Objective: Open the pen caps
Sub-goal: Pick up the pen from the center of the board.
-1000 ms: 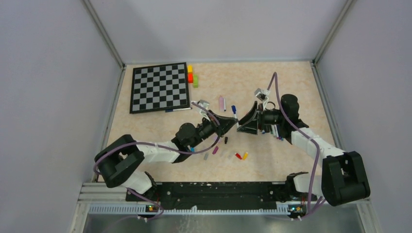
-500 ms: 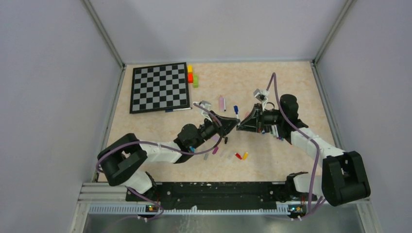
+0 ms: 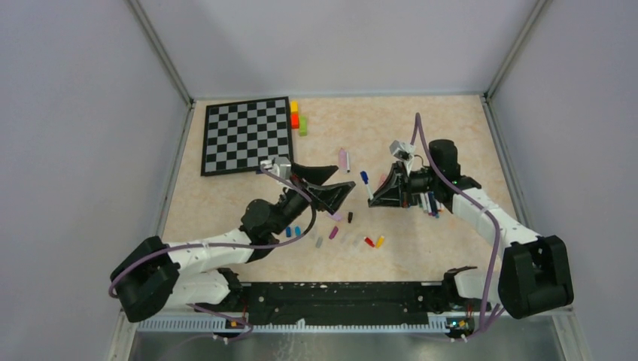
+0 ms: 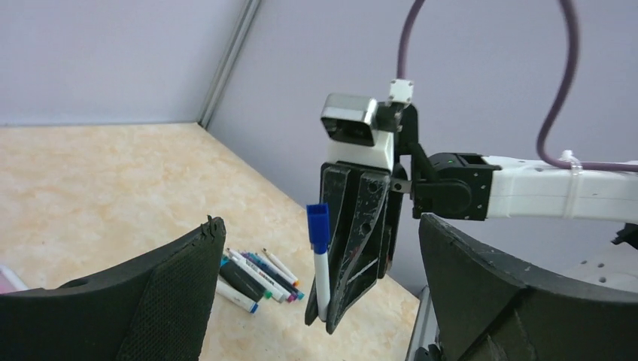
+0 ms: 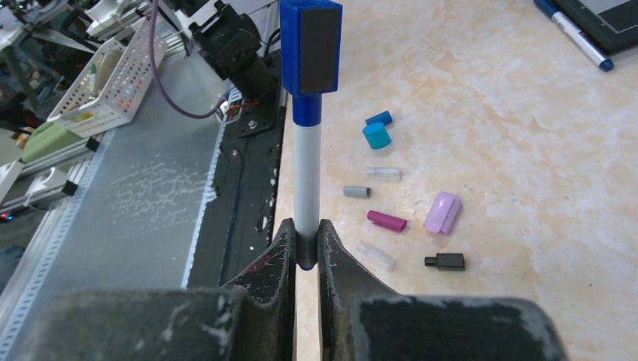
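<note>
My right gripper [image 5: 305, 233] is shut on the lower end of a white-barrelled pen [image 5: 306, 173], which carries a blue cap [image 5: 310, 49] on its free end. From above, that pen [image 3: 365, 183] sticks out toward the back, slightly left, from the right gripper [image 3: 374, 200]. My left gripper [image 3: 344, 175] stands wide open just left of it, apart from the pen. In the left wrist view the blue cap [image 4: 317, 226] shows ahead between my spread fingers [image 4: 180, 293]. Several loose pen caps lie on the table: magenta [image 5: 387, 220], lilac [image 5: 442, 213], black [image 5: 445, 261], grey [image 5: 356, 192].
A pile of pens [image 3: 427, 201] lies under the right arm. A chessboard [image 3: 247, 135] sits at the back left with coloured blocks [image 3: 296, 117] beside it. A pink highlighter [image 3: 344, 159] lies mid-table. Red [image 3: 369, 241] and yellow [image 3: 379, 241] caps lie nearer the front.
My right gripper shut on the pen. My left gripper then let go, opened wide and drew back to the left.
</note>
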